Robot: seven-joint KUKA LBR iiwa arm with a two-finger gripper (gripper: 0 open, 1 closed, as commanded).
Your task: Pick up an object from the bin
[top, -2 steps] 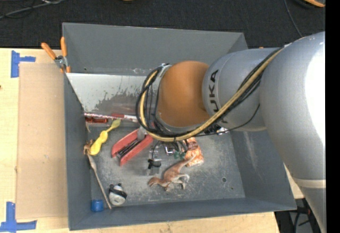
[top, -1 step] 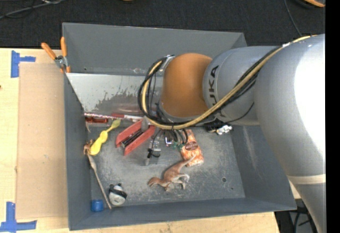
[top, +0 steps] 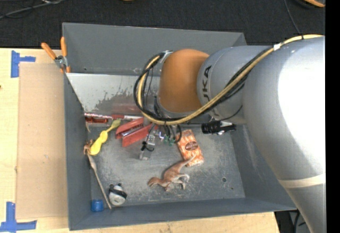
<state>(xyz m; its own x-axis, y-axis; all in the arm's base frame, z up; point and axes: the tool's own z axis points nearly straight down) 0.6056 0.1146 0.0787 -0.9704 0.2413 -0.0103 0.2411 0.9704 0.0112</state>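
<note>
My gripper [top: 146,147] hangs below the orange cover in the middle of the bin, close above the floor. Just to its left lies a red stapler-like tool [top: 132,130], slanted, touching or nearly touching the gripper. An orange-and-white snack packet [top: 189,148] lies just to its right. A brown toy dinosaur [top: 170,178] lies on the floor in front of it, apart from it.
A yellow toy [top: 99,144] and a dark red bar [top: 98,118] lie by the left wall. A thin wooden stick [top: 99,181], a round grey-and-black thing [top: 117,195] and a blue cap [top: 96,206] sit in the front left corner. The arm covers the bin's right side.
</note>
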